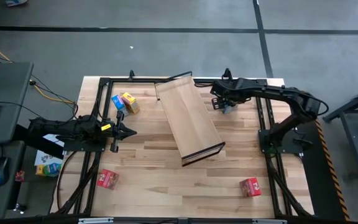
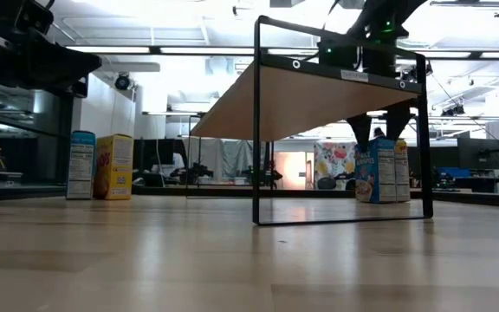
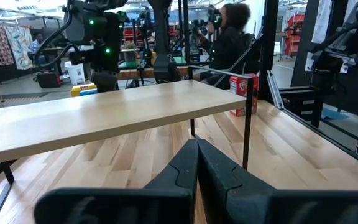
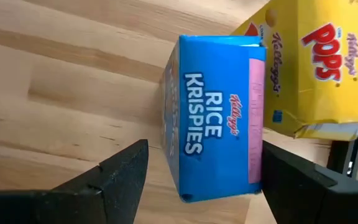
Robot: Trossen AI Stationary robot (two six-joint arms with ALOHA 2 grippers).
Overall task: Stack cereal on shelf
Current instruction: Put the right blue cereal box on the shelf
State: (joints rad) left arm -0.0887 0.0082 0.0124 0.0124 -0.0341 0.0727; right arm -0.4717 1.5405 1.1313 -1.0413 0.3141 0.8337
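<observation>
The shelf (image 1: pixel 188 118) is a tan board raised on thin black frame legs (image 2: pixel 258 130), slanting across the table's middle. My right gripper (image 4: pixel 204 158) is open, pointing down over a blue Rice Krispies box (image 4: pixel 216 118) standing upright, one finger on either side of it. A yellow Pops box (image 4: pixel 316 62) stands against the blue one. Another blue and yellow pair (image 1: pixel 124 102) stands upright at the far left. One red box (image 1: pixel 107 178) lies near left, another (image 1: pixel 250 186) near right. My left gripper (image 1: pixel 126 130) is shut, left of the shelf.
The black table frame rails (image 1: pixel 95 112) run along the left and right sides. The shelf's near end frame (image 1: pixel 204 152) stands mid-table, with bare wood around it. A person (image 3: pixel 229 37) sits in the room beyond the table.
</observation>
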